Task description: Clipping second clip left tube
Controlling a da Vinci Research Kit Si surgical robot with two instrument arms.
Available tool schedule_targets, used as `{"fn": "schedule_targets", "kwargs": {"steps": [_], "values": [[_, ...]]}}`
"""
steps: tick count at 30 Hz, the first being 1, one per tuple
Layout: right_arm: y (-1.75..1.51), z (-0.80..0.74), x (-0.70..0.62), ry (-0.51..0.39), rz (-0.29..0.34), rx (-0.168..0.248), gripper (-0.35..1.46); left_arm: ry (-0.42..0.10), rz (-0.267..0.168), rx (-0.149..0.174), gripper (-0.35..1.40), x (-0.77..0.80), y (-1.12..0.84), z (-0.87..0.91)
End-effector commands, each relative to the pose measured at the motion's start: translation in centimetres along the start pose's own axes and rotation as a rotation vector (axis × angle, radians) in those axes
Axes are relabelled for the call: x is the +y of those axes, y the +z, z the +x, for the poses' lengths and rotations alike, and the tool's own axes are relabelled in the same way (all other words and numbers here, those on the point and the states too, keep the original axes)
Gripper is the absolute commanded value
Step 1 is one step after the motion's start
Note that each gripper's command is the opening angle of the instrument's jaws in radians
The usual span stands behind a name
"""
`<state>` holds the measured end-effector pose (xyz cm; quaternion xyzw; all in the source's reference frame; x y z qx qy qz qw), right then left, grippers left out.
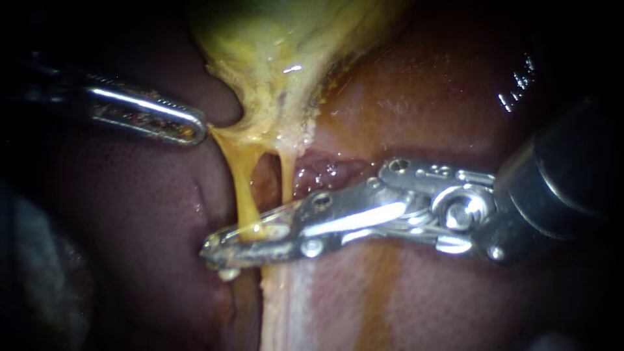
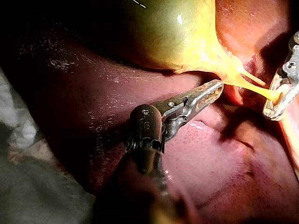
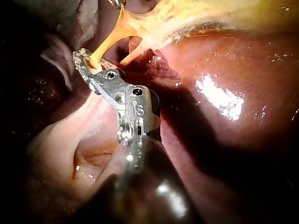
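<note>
The yellow-green gallbladder narrows into two thin yellow tubes over the dark red liver. The left tube runs down into the jaws of my right instrument, which comes in from the right and is shut on it near the tube's lower end. The right tube hangs free just behind those jaws. My left instrument is shut on the yellow tissue at the gallbladder's neck and holds it to the left. The wrist views show the same holds, with my left instrument and my right instrument.
Pale pink tissue runs down below the right instrument's jaws. A small pale blob sits under their tip; I cannot tell what it is. Grey cloth lies beside the liver behind my left instrument.
</note>
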<state>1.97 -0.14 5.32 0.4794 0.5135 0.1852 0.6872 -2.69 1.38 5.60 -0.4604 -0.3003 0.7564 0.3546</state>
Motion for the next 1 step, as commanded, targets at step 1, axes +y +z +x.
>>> {"fn": "schedule_targets", "kwargs": {"steps": [1], "values": [[0.00,0.00,0.00,0.005,0.000,0.000,-0.35,0.000,0.000,0.000,-0.35,0.00,0.00,0.00]]}}
